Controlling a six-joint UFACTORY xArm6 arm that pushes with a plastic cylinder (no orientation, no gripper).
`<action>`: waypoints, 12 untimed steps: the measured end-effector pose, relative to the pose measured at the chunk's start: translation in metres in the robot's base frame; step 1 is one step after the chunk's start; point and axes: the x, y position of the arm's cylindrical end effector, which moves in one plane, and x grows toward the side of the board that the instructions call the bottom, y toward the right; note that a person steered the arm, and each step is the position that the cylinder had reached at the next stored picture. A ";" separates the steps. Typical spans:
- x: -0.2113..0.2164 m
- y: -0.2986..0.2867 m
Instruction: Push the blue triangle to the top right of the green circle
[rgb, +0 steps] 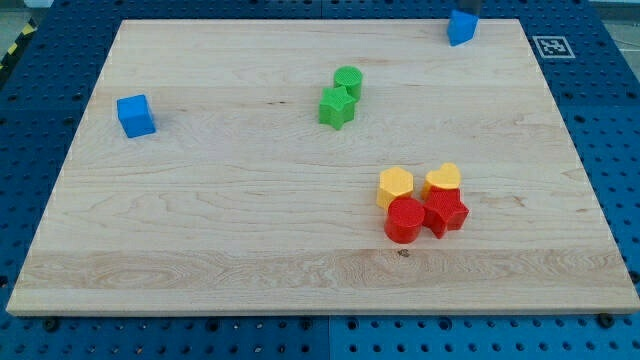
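The blue triangle lies near the board's top edge, at the view's top right. My tip shows as a short dark rod at the very top of the view, right behind the blue triangle's upper side and seemingly touching it. The green circle sits at the upper middle of the board, well to the left of and below the blue triangle. A green star touches the green circle's lower left side.
A blue cube sits at the left. Two yellow blocks, a red circle and a red star cluster at the lower right. The wooden board lies on a blue pegboard.
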 end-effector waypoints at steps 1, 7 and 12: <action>0.001 -0.003; 0.025 0.020; 0.045 0.012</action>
